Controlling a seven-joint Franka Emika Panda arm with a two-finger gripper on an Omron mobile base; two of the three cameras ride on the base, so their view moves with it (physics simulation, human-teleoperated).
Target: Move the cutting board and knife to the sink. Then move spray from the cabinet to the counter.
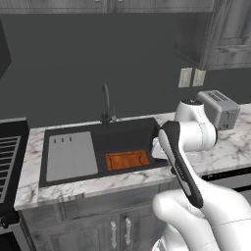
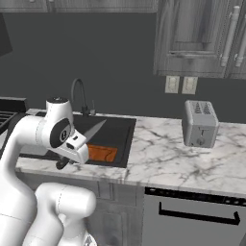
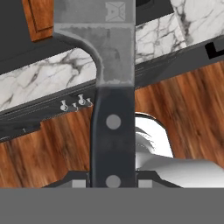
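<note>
1. Left base view: the cutting board (image 1: 127, 159) already lies in the sink (image 1: 127, 139), just beyond your arm's wrist.
2. Right base view: the knife (image 2: 91, 132) points up and away from your gripper (image 2: 72, 150), blade over the sink basin.
3. Hand view: your fingers pinch the black handle; the knife's long axis runs straight ahead, toward the board corner.

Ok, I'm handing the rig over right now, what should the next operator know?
Gripper: jaws shut on the knife by its black handle, blade up over the front of the sink.
Board: already lying in the sink.
Done: board moved, knife picked up.
Left: lower the knife into the sink and release, then fetch the spray from the cabinet to the counter.
</note>
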